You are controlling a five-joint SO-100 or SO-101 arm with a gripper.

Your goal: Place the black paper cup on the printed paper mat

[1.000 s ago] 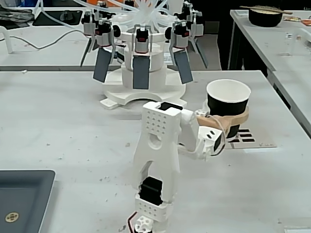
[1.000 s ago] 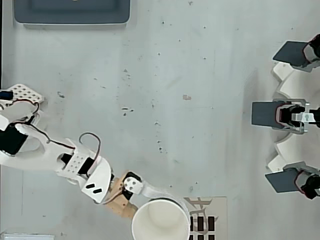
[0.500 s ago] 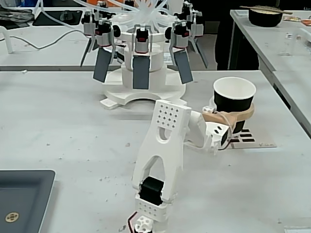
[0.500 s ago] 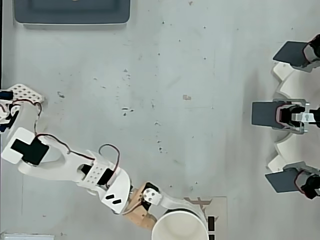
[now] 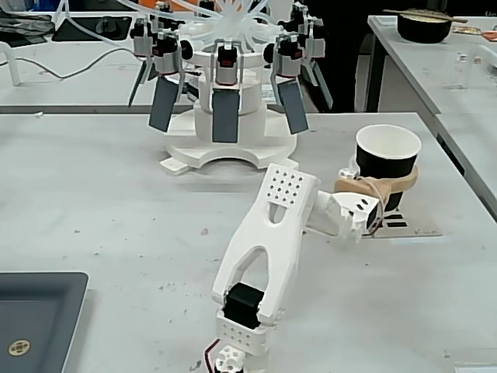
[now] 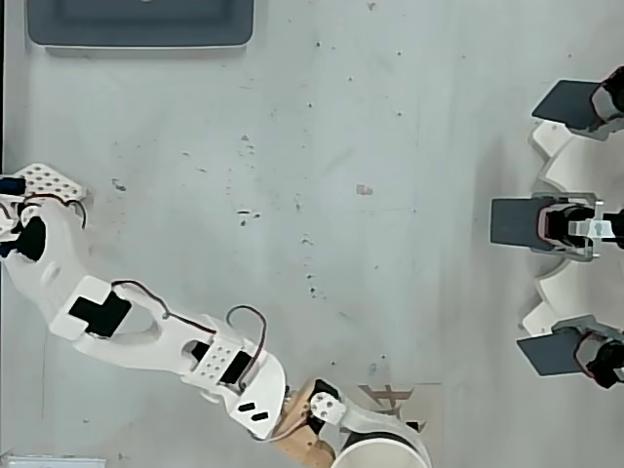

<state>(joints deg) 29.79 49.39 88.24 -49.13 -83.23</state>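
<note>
Gripping the tapered black paper cup with its white inside and white rolled rim [image 5: 387, 159], the tan-fingered gripper [image 5: 380, 185] of the white arm [image 5: 268, 233] is wrapping its fingers [image 5: 400, 182] around the cup's middle in the fixed view; the fingers are lying against the black wall on either side, so the hand is closing on the cup rather than standing wide; the cup is standing upright with its open mouth facing up; its base is sitting over the flat beige printed paper mat [image 5: 411, 226], though the wrist is hiding the foot of the cup, so whether it is touching the sheet or hanging just above it cannot be told; the mat is lying flat on the pale grey table [image 5: 101, 202], at the right side of that view, with dark printed bars showing beside the cup.

In the overhead view the arm [image 6: 146, 331] is stretching from the left edge toward the bottom; the cup's white rim [image 6: 380, 450] is being cut off by the bottom edge, with the gripper [image 6: 336, 439] at its left side; the mat [image 6: 405, 402] is peeking out just above the rim, showing a black character-like mark.

A dark grey tray [image 5: 35, 318] is resting at the lower left of the fixed view, well apart from the cup; a white round stand with hanging dark grey flaps [image 5: 225, 116] is standing behind the arm.
</note>
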